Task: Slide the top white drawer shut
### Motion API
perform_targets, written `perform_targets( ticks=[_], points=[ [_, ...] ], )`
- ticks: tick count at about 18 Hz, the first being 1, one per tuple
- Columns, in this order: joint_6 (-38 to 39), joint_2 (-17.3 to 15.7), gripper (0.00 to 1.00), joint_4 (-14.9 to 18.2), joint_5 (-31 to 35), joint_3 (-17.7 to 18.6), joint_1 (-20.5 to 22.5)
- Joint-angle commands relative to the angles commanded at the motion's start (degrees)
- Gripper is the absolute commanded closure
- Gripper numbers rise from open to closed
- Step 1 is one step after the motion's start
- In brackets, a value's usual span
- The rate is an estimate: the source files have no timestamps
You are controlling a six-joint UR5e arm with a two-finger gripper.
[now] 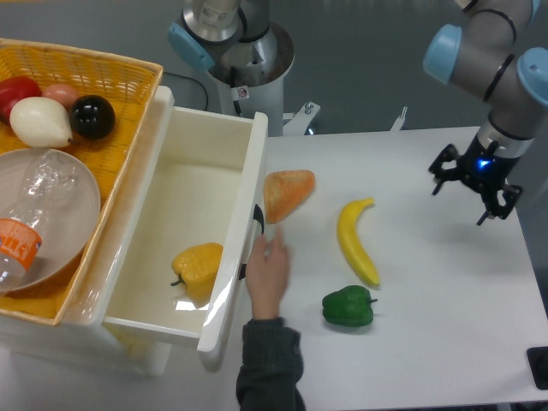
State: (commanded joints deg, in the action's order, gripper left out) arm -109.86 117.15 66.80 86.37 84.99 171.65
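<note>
Now | top white drawer (224, 184) open, 1 yellow pepper (199, 267) | 1 hand (269, 270) | claw (473, 184) released, empty
</note>
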Motion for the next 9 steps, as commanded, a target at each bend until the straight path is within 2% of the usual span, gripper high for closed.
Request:
perform_targets(
  ticks=[3, 9],
  points=[
    [0.0, 1.58, 0.0, -1.4, 6.6, -1.23, -0.53],
    [0.53, 2.99, 0.0, -2.11, 6.97, -1.76, -0.62]
  ],
)
